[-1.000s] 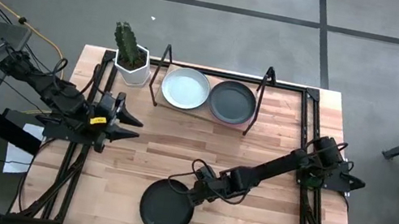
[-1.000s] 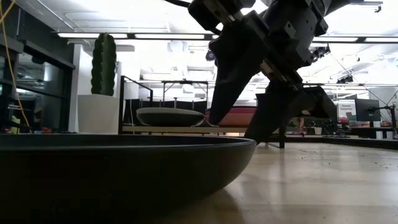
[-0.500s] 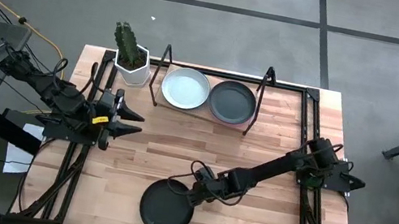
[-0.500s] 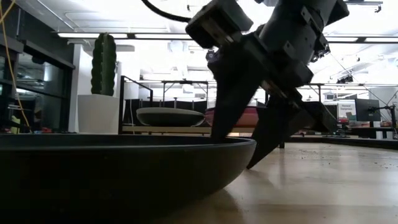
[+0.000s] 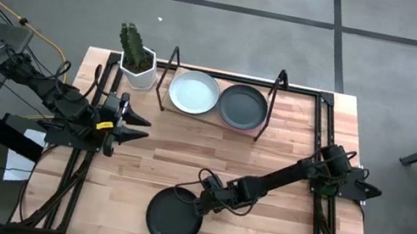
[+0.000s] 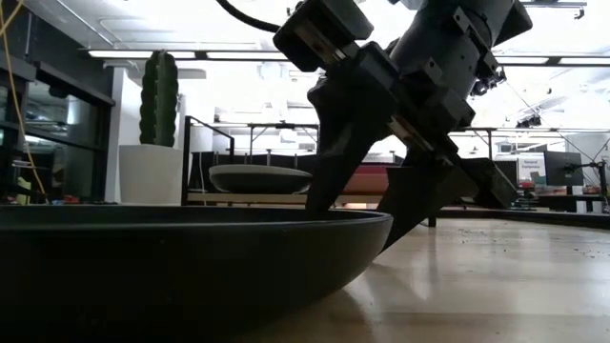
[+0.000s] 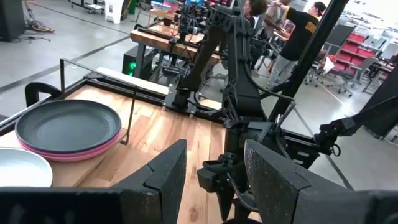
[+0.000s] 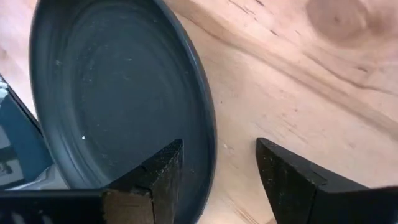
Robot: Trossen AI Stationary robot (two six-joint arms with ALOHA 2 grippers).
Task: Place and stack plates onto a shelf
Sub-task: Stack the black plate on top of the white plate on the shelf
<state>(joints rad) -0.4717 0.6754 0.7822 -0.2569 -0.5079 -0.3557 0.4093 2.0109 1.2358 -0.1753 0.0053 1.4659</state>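
Note:
A black plate [image 5: 171,221] [image 8: 112,93] lies flat on the tabletop near its near edge and fills the foreground of the low view [image 6: 172,267]. My right gripper [image 5: 198,205] [image 6: 357,224] [image 8: 214,180] is open at the plate's far-right rim, one finger over the inside and one outside. On the shelf [image 5: 208,119] sit a pale mint-white plate [image 5: 194,91] and a dark grey plate [image 5: 243,106] [image 7: 68,124], the grey one on a pink one [image 7: 74,152]. My left gripper [image 5: 140,128] [image 7: 211,180] is open and waits over the table's left part. My right gripper comes slanting down from the table's right, its open fingers astride the black plate's far-right rim [image 8: 210,137]. One finger [image 6: 329,162] dips behind the rim inside the plate; the other [image 6: 410,205] reaches down outside it. Whether either finger touches the rim, I cannot tell.
A cactus in a white pot [image 5: 137,60] stands at the table's far-left corner beside the shelf's black wire end [image 5: 172,68]. Bare wood [image 5: 271,154] lies between the shelf and the black plate. People stand in the room beyond the table [image 7: 298,31].
My right gripper has come down and shifted toward the black plate. Its fingers hung above the rim a second ago. One now dips inside the plate and the other stands outside. The plate has stayed where it was.

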